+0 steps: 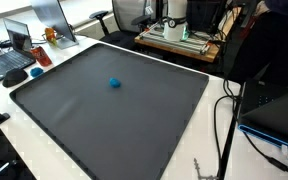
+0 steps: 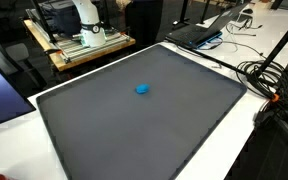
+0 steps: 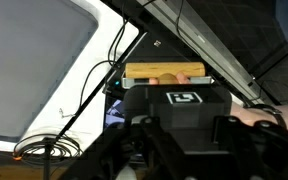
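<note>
Claw half open, looking out at cables beside the mat; blue ball sits mid-mat, well apart.

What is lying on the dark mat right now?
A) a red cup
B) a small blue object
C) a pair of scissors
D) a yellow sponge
B: in both exterior views a small blue object sits alone near the middle of the dark mat.
</note>
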Motion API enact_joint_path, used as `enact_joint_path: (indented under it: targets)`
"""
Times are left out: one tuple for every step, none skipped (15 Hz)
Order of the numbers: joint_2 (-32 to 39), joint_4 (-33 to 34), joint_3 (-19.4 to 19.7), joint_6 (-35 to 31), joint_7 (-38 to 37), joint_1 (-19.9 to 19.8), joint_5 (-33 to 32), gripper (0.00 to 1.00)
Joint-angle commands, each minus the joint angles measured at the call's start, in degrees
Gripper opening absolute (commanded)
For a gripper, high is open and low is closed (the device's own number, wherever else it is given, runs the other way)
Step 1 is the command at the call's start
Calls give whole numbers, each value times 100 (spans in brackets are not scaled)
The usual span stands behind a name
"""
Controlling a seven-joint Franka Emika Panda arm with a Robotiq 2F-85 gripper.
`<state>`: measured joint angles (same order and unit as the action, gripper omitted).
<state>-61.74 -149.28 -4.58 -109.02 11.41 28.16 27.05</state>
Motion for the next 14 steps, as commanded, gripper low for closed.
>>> enact_joint_path:
  targets:
    - [-168,-38,114,207,229,-101,212,30]
    - [-182,-45,128,206,248,-114,210,22]
    - [-192,-52,145,215,264,-121,215,22]
    - [-205,-70,158,203,280,-139,215,22]
    - [-217,-87,156,213,271,-168,197,22]
    - [-227,-106,167,212,264,-183,211,22]
    - [-233,-132,190,188,245,-211,243,22]
    - [-245,-153,180,169,204,-264,230,22]
    - [-208,-151,121,106,131,-364,170,22]
    - [-181,-157,113,92,80,-484,96,22]
    - [-147,-165,106,72,49,-605,27,22]
    - [-81,-166,117,62,35,-733,-36,22]
    - [3,-163,102,35,15,-888,-132,22]
    - [92,-160,74,19,-11,-1057,-253,22]
